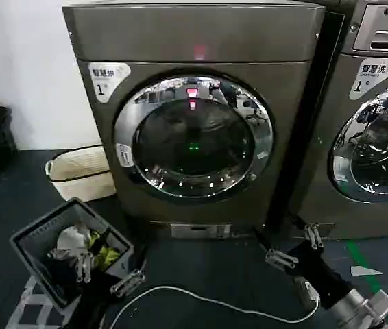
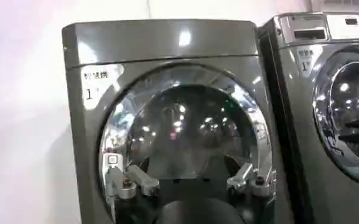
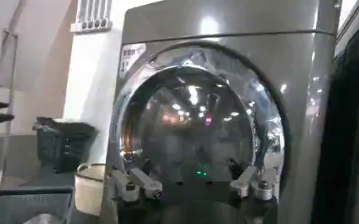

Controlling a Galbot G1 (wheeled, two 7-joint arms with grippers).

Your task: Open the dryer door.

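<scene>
Dryer door (image 1: 192, 137) shut; both claws, left (image 1: 108, 273) and right (image 1: 295, 248), low, open, empty.

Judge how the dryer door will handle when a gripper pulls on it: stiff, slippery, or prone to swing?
The dryer door looks rigid, so it should probably swing as one piece rather than flex. Its chrome ring is glossy and rounded, so fingers may well slip. It sits closed and flush against the dryer, so expect some latch resistance first.

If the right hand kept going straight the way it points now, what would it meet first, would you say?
Most likely the dryer door: the open right hand faces its glass, with nothing visible between, though depth is unclear.
</scene>
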